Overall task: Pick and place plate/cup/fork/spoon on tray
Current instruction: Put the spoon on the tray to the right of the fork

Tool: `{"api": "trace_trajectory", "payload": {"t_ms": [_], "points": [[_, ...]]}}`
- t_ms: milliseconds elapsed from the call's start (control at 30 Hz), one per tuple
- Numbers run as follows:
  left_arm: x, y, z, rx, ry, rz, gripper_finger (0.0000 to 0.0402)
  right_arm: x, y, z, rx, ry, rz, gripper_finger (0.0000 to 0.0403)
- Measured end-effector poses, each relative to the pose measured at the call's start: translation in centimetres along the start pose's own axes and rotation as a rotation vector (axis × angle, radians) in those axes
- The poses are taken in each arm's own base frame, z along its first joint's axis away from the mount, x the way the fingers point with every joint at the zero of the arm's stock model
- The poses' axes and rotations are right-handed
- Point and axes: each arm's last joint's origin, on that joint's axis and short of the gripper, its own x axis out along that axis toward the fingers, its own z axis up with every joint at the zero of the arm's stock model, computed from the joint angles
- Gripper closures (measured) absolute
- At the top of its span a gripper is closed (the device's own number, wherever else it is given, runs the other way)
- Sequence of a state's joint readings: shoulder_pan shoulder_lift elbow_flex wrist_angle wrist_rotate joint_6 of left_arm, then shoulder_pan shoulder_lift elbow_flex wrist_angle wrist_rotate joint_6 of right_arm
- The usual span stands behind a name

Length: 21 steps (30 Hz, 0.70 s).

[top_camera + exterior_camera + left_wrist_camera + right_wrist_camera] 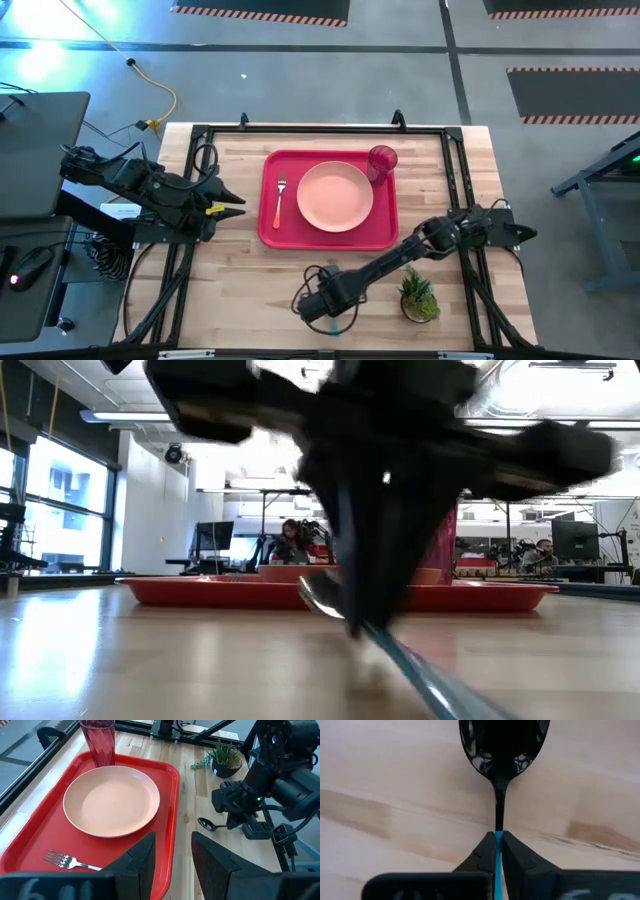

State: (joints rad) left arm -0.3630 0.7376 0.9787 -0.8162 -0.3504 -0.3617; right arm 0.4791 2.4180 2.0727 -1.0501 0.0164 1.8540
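Observation:
The red tray [272, 232] lies mid-table. On it are the peach-pink plate [335, 196], the fork [279, 198] left of the plate, and the red-pink cup [382, 160] at the far right corner. My right gripper [322, 300] is near the table's front edge, in front of the tray, shut on the spoon [502, 750]. The spoon's dark bowl also shows in the left wrist view [206, 824]. My left gripper [175, 855] is open and empty, left of the tray [235, 205]. My right gripper pinches the spoon's light-blue handle [498, 851] between its two fingers, near where it meets the dark neck [499, 810]. The fingers come from above. The bowl [320, 592] points toward the tray and looks a little raised; the handle's free end [430, 680] slopes down behind.
A small potted green plant [418, 295] stands to the right of my right gripper, near the front edge. A black frame runs along the table's far edge and sides [320, 128]. Bare wood lies between the tray and the front edge.

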Motion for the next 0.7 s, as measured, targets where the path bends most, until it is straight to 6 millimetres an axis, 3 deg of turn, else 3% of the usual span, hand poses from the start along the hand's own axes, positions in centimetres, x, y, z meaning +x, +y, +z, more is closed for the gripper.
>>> {"api": "trace_trajectory", "payload": {"t_ms": [300,700], "points": [[0.0,0.0,0.0,0.024,-0.001,0.0,0.0287,-3.4,2.6,2.2,-0.01,-0.122,0.16,0.0402],[0.0,0.0,0.0,0.051,-0.001,0.0,0.0287,-8.3,5.7,9.6,-0.031,-0.377,0.342,0.0402]]}}
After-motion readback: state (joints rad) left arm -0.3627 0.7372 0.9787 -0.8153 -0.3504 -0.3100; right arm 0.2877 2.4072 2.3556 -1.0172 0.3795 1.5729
